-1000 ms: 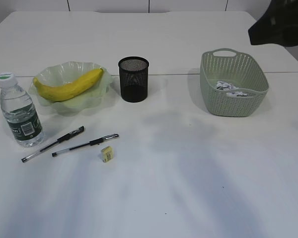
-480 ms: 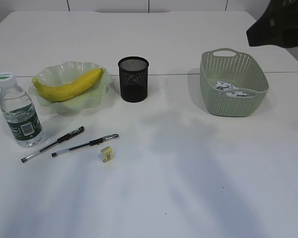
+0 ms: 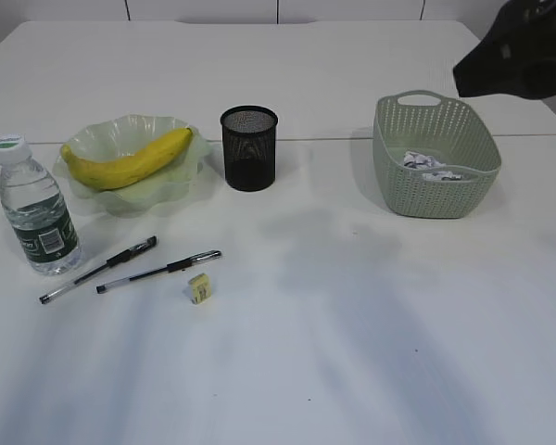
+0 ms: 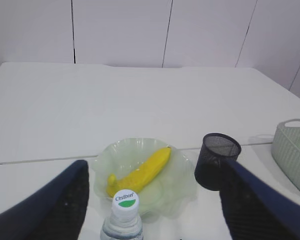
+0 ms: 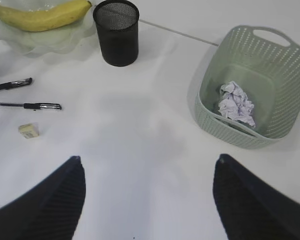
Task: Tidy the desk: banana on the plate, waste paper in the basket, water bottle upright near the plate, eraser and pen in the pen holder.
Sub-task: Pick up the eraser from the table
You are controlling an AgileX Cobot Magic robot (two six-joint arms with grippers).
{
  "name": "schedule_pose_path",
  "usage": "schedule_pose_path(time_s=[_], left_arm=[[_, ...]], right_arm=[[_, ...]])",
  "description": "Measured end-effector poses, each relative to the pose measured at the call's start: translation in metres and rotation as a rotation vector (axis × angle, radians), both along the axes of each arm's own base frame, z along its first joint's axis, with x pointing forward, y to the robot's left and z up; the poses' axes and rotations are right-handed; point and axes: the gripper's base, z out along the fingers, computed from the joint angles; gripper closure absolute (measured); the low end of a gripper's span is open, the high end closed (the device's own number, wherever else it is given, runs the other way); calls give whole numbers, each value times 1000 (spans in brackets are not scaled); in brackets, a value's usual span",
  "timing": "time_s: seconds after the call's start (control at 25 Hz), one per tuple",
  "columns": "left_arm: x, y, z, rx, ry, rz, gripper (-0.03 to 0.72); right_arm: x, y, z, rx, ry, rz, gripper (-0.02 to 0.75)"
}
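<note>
The yellow banana [image 3: 130, 159] lies in the pale green wavy plate [image 3: 178, 182]. Left of the plate, the water bottle [image 3: 37, 213] stands upright. Two pens [image 3: 98, 270] [image 3: 157, 271] and the small yellow eraser [image 3: 199, 288] lie on the desk [image 3: 352, 306] in front of them. The black mesh pen holder [image 3: 249, 148] stands right of the plate. Crumpled paper [image 5: 236, 102] sits inside the sage basket [image 5: 250, 137]. My left gripper [image 4: 154, 161] points open towards the bottle and plate from in front, holding nothing. My right gripper [image 5: 148, 158] is open over bare desk, empty.
A dark part of the right arm [image 3: 514, 51] hangs high at the back right, above the basket [image 3: 435, 199]. A seam [image 3: 334, 139] crosses the desk behind the objects. Bare white surface spreads across the front and middle.
The dark right arm at the top right has edged slightly left. Nothing on the desk has moved, and both grippers stay open.
</note>
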Motion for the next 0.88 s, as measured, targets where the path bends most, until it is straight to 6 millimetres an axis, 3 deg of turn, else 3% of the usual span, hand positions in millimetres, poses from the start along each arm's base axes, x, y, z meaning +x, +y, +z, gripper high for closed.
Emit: schedule_pose_path(time_s=[0.2,0.48,0.88], left_arm=[[3,1,-2,31,3,3,107],[8,-1,-6,32,25,-14,107],[8,-2,-6,31,27,-24,107]], right_arm=[[4,15,1,-22,12,69,148],[23,69,-8,-61,78,214,148],[73,132,-60,-59,264,276,148]])
